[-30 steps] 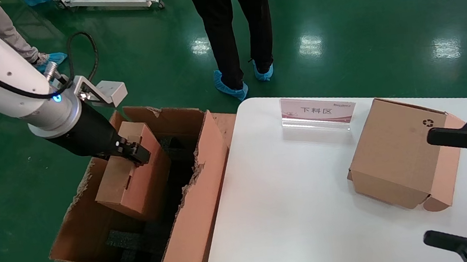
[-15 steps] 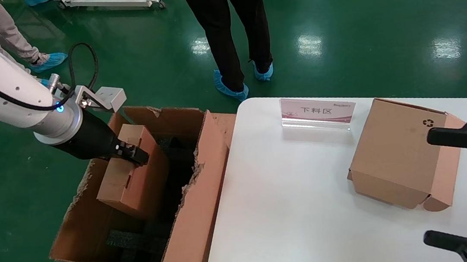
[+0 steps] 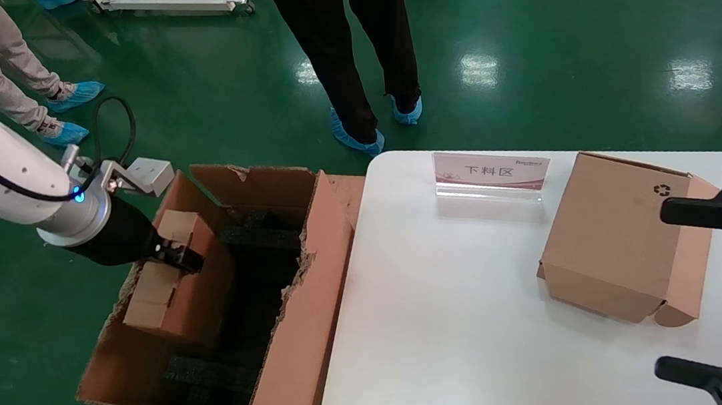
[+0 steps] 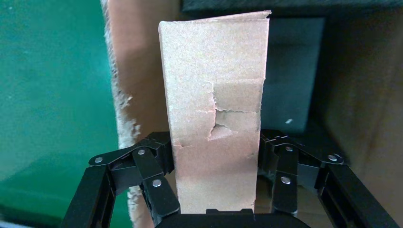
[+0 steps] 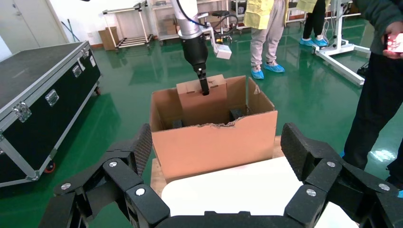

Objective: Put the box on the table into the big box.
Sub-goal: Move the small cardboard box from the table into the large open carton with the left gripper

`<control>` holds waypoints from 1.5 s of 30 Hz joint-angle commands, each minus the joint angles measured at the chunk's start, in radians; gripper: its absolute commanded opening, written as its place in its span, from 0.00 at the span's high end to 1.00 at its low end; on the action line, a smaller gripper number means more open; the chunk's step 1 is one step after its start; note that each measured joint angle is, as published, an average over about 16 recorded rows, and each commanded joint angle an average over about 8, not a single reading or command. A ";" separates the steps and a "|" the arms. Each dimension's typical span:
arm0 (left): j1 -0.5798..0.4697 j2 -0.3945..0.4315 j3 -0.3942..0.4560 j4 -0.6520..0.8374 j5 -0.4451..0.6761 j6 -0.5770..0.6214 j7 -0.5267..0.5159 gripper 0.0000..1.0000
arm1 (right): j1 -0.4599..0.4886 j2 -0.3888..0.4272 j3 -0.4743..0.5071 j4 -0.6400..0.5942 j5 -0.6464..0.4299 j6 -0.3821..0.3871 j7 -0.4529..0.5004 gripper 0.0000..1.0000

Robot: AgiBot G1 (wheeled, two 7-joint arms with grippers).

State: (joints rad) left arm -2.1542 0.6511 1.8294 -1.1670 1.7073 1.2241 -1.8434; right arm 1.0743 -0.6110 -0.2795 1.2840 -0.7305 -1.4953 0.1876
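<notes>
The small plain brown box (image 3: 167,303) hangs tilted inside the big box (image 3: 300,323), close to its left wall. My left gripper (image 3: 175,255) is shut on the small box's upper edge. In the left wrist view the small box (image 4: 216,118) stands between the fingers (image 4: 157,190) of the left gripper (image 4: 216,159), with the big box's ragged wall (image 4: 138,71) and black foam (image 4: 290,71) behind. My right gripper (image 3: 662,289) is open and empty over the table's right side. The right wrist view shows the right gripper (image 5: 218,142), the big box (image 5: 190,152) and the small box (image 5: 199,102).
A mid-sized box with a recycling symbol (image 3: 613,236) lies on the white table (image 3: 448,327), next to the right gripper. A pink sign (image 3: 491,172) stands at the table's far edge. People (image 3: 351,42) stand on the green floor behind. A black case (image 5: 38,95) stands to the left of the big box in the right wrist view.
My left arm has moved left and down, carrying the small box deeper into the big box and towards its left wall. The right arm has not moved.
</notes>
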 commanded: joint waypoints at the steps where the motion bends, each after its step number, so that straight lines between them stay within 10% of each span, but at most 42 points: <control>1: 0.011 -0.003 0.005 0.009 0.008 -0.010 0.008 1.00 | 0.000 0.000 0.000 0.000 0.000 0.000 0.000 0.00; 20: 0.116 0.027 0.042 0.054 0.083 -0.096 -0.010 1.00 | 0.000 0.000 0.000 0.000 0.000 0.000 0.000 0.00; 28: 0.135 0.039 0.050 0.056 0.098 -0.105 -0.031 0.03 | 0.000 0.000 0.000 0.000 0.000 0.000 0.000 0.00; 45: 0.147 0.047 0.056 0.056 0.109 -0.110 -0.046 0.00 | 0.000 0.000 0.000 0.000 0.000 0.000 0.000 0.00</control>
State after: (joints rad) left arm -2.0074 0.6980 1.8854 -1.1105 1.8167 1.1144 -1.8894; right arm 1.0743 -0.6110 -0.2795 1.2840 -0.7305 -1.4953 0.1876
